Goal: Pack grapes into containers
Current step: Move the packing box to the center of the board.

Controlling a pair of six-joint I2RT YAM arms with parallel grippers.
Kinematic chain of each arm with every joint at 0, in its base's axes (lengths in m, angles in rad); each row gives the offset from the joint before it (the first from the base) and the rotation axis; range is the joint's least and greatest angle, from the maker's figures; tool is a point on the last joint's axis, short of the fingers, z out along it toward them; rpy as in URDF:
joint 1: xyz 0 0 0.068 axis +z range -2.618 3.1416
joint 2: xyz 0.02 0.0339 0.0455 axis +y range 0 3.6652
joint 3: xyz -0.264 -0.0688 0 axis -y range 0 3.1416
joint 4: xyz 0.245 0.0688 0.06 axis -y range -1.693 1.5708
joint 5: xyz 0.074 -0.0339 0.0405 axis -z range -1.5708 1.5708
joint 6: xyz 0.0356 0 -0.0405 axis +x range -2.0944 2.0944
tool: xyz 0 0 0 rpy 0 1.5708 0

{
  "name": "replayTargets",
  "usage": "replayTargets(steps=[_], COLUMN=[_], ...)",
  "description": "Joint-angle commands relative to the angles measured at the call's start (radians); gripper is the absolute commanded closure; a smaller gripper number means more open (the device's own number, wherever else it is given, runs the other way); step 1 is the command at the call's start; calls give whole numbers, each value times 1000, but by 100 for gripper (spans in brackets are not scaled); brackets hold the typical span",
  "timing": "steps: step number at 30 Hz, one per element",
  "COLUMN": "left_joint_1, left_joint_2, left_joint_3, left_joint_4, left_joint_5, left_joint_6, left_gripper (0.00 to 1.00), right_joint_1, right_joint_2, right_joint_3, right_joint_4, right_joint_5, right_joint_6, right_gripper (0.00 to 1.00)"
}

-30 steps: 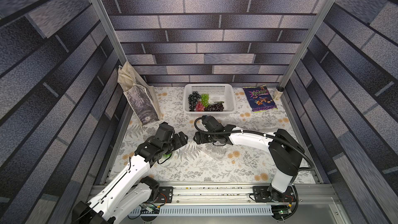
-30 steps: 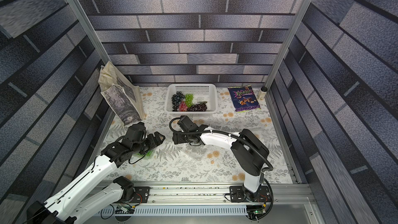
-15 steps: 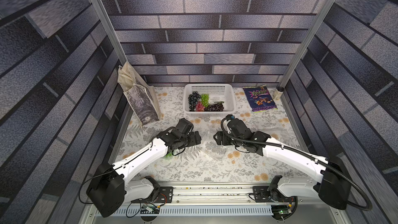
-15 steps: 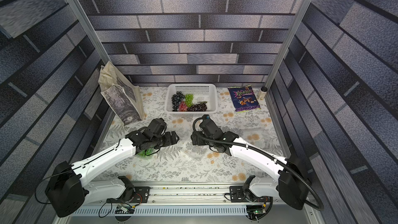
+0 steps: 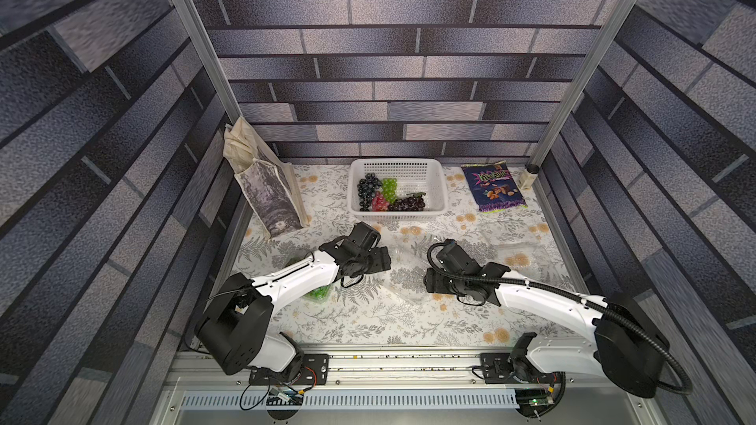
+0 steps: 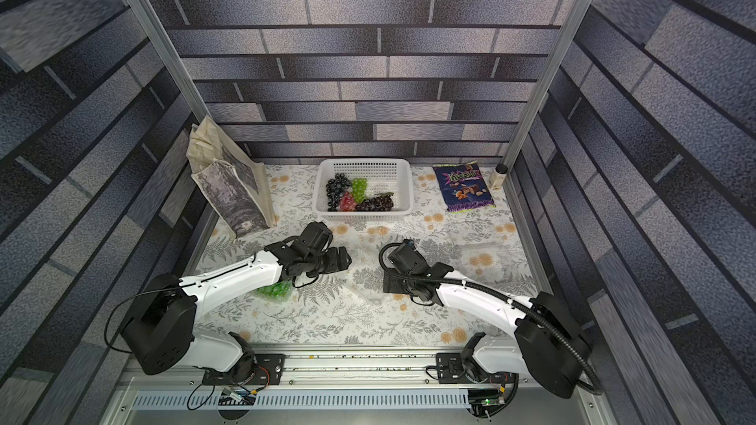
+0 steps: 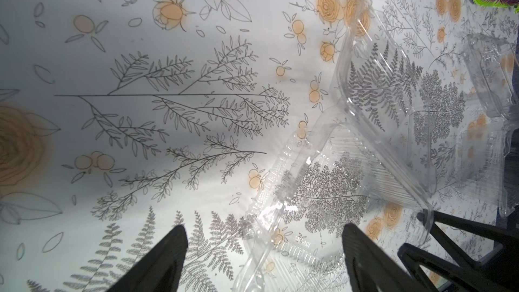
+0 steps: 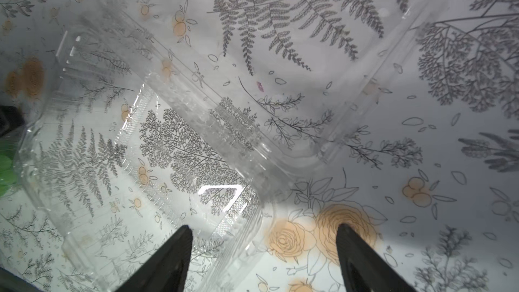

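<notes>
Only one thing has writing. The purple snack bag (image 5: 493, 188) (image 6: 466, 188) lies at the far right of the desk (image 5: 368, 320). It has a big pink word in jagged letters that looks like "Krokaht". The small print below is too tiny to read.

The left claw (image 7: 262, 244) and right claw (image 8: 264, 237) point toward each other, hovering low (jaws wide apart).

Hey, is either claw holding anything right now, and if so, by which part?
Nothing is held. The left claw and the right claw both stand open by the empty clear container, pinching no part of it.
</notes>
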Motion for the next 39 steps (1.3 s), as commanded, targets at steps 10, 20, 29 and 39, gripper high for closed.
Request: replayTargets(steps=[10,20,29,39], left_joint_1=[-84,-108,-109,-113], left_joint_2=[-14,-111,-184,-234], left_joint_3=[-25,-101,-139,-175], left_joint_4=[61,55,16,-4], left_joint_5=[-1,-22,-41,-46], left_joint_6=[-65,-120,-134,-151], left_gripper=[12,11,11,11], right_joint_1=[-5,-2,8,15], right_joint_2=[147,227,304,385], right_joint_3=[92,144,219,294], right_joint_4=[106,148,155,148], right_joint_5=[-35,-73,-96,-113], right_joint_6=[-51,-70,-96,-128], right_gripper=[19,20,20,20])
